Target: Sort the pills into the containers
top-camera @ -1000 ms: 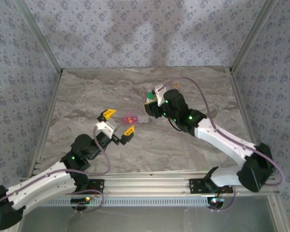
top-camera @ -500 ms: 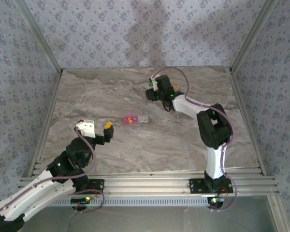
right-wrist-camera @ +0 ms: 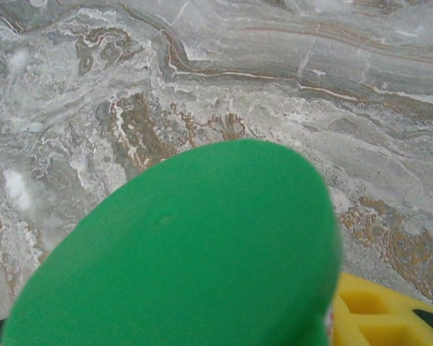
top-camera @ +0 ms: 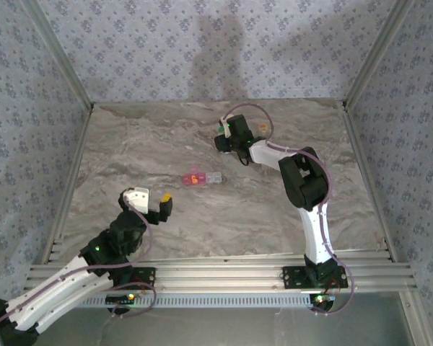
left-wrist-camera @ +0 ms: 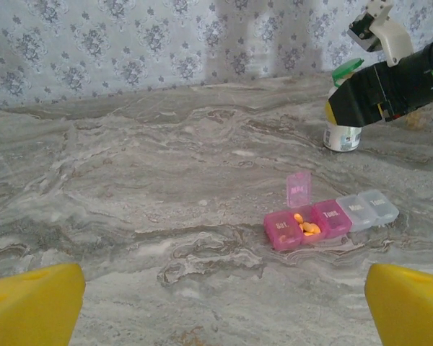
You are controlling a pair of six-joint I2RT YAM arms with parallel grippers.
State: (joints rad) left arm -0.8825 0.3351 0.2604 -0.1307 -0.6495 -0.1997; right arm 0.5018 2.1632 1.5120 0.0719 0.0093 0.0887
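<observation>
The pink-and-clear strip pill case (top-camera: 200,178) (left-wrist-camera: 332,215) lies mid-table with one pink lid up and orange pills (left-wrist-camera: 306,228) in that compartment. The white bottle (left-wrist-camera: 341,138) with the green cap (left-wrist-camera: 346,71) (right-wrist-camera: 195,252) stands at the far middle. My right gripper (top-camera: 224,137) (left-wrist-camera: 368,97) is shut on its upper part, and one yellow finger (right-wrist-camera: 379,317) shows beside the cap. A tiny amber vial (top-camera: 263,127) sits just right of the bottle. My left gripper (top-camera: 156,204) (left-wrist-camera: 216,317) hovers open and empty, near and left of the pill case.
Patterned walls and metal frame posts (top-camera: 72,137) close in the marble table (top-camera: 144,144) on three sides. The right arm (top-camera: 307,187) stretches from its base up the right middle. Bare marble lies between the left gripper and the pill case.
The left arm has pulled back toward the near left, away from the pill case. The right arm has straightened and carried the bottle a little farther back.
</observation>
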